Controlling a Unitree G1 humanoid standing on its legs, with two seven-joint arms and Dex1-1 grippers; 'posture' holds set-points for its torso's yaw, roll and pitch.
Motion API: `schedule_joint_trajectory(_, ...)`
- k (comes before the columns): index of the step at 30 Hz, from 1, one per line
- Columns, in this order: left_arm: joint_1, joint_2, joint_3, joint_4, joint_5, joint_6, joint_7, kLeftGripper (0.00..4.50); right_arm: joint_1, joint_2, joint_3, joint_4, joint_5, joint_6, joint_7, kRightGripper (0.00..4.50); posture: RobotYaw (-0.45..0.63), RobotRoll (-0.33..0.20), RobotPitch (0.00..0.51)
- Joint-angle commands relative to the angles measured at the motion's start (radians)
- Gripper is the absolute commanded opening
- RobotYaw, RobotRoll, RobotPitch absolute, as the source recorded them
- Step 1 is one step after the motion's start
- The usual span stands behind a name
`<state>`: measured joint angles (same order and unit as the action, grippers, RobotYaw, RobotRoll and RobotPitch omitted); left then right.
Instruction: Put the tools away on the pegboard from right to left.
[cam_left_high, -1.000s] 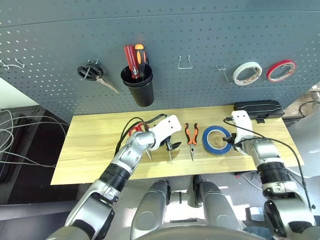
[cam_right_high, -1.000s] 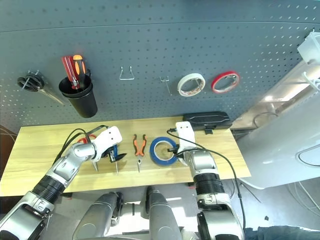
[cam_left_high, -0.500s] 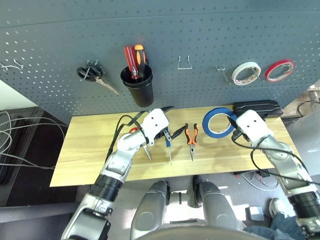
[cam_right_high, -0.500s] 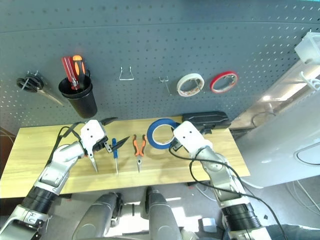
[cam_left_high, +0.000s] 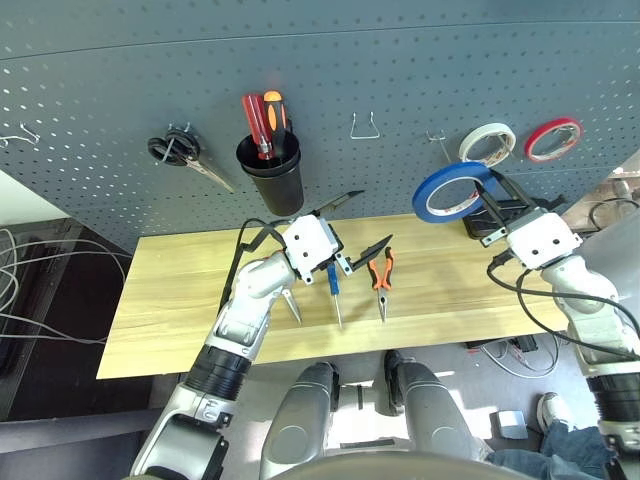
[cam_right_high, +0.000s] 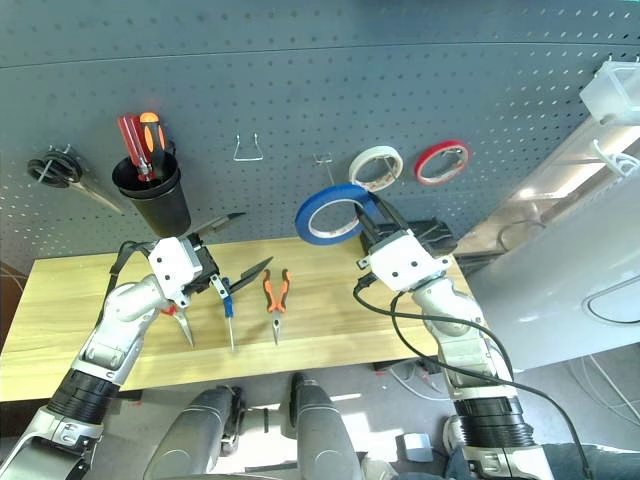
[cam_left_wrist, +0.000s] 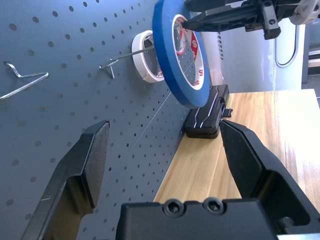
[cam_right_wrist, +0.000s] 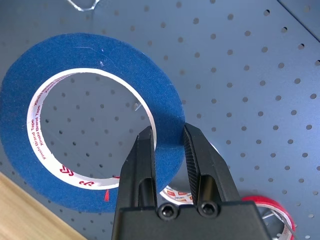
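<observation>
The flat blue tape roll (cam_left_high: 453, 192), pinched by its rim in the right end effector (cam_right_wrist: 167, 150) at upper right, could be knocked loose against the bare metal hook (cam_left_high: 438, 142); the left end effector (cam_left_high: 350, 228) is spread wide, empty.

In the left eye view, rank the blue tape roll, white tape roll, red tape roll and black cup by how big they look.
1. black cup
2. blue tape roll, held up nearer the camera by the right gripper, so its lead over the other rolls is unsure
3. white tape roll and red tape roll: look alike
</observation>
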<state>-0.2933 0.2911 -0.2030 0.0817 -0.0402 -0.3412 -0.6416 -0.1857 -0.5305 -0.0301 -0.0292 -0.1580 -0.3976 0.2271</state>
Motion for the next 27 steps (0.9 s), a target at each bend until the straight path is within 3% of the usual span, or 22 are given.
schedule_joint_trajectory(1,0.004,0.001,-0.017,0.006,0.006,-0.006,-0.011,4.50,-0.040,0.016,-0.010,0.013,-0.024,0.054,-0.020,0.69,-0.04,0.000,0.200)
schedule_joint_trajectory(9,-0.012,0.000,-0.038,-0.006,0.023,0.008,-0.011,4.50,-0.150,0.064,0.028,0.102,-0.078,0.198,-0.032,0.69,-0.02,0.000,0.201)
schedule_joint_trajectory(13,-0.015,0.011,-0.043,-0.015,0.029,0.027,-0.016,4.50,-0.133,0.071,0.040,0.086,-0.030,0.224,0.040,2.02,-0.01,0.000,0.206)
schedule_joint_trajectory(16,-0.014,0.045,-0.058,-0.047,0.051,0.031,-0.036,4.50,-0.057,0.028,0.029,-0.010,0.003,0.216,0.110,3.10,0.00,0.000,0.211)
schedule_joint_trajectory(20,-0.009,0.089,-0.074,-0.085,0.068,0.070,-0.063,4.50,0.049,0.011,0.019,-0.177,0.133,0.383,0.221,4.44,0.01,0.000,0.217)
schedule_joint_trajectory(24,-0.005,0.146,-0.097,-0.107,0.084,0.170,-0.117,4.50,0.074,0.113,0.018,-0.273,0.400,1.162,0.239,4.49,-0.01,0.000,0.224)
schedule_joint_trajectory(27,-0.013,0.166,-0.116,-0.101,0.098,0.193,-0.142,4.50,-0.046,0.248,-0.003,-0.175,0.440,1.421,0.147,4.49,0.00,0.000,0.229)
